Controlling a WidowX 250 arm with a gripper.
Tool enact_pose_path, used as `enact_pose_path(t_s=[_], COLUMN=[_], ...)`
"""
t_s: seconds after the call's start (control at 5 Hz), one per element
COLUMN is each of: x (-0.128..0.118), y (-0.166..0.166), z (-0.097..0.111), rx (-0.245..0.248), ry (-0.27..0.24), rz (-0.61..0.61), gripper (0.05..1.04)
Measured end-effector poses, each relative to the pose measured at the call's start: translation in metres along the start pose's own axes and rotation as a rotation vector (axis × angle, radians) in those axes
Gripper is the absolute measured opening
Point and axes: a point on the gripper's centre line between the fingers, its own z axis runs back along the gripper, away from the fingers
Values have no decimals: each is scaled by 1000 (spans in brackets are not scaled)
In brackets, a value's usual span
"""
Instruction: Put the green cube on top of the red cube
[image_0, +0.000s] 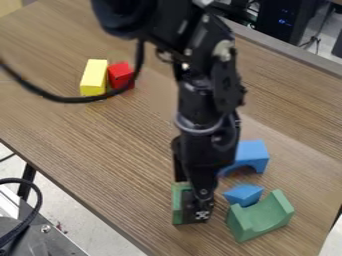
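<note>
Grasping stage, as I judge it: tool (193, 208) at the green block (178, 206), near side of the worktop (100, 145), whether clenched I cannot tell; a secured hold should precede carrying to the far-left red cube (120, 75).

lab, robot arm (212, 85), computer tower (275, 27), cable (68, 99)

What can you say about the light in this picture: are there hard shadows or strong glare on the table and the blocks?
Camera view: light looks soft, no hard-edged shadow stands out on the table; the yellow block is brighter on top than on its near end; darker shade under the blue arch; small pale glints on the black arm; no strong glare on the blocks.
</note>
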Motion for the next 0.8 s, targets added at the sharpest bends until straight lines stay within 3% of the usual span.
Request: enact_pose_path(t_s=[0.2, 0.4, 0.6, 0.8], x=[8, 7, 3, -2], y=[7, 10, 11, 12], z=[-9, -13, -13, 0], rx=[6, -7, -20, -11], ry=[11, 13, 20, 8], rz=[22, 43, 45, 52], gripper=[964, 687, 575, 575])
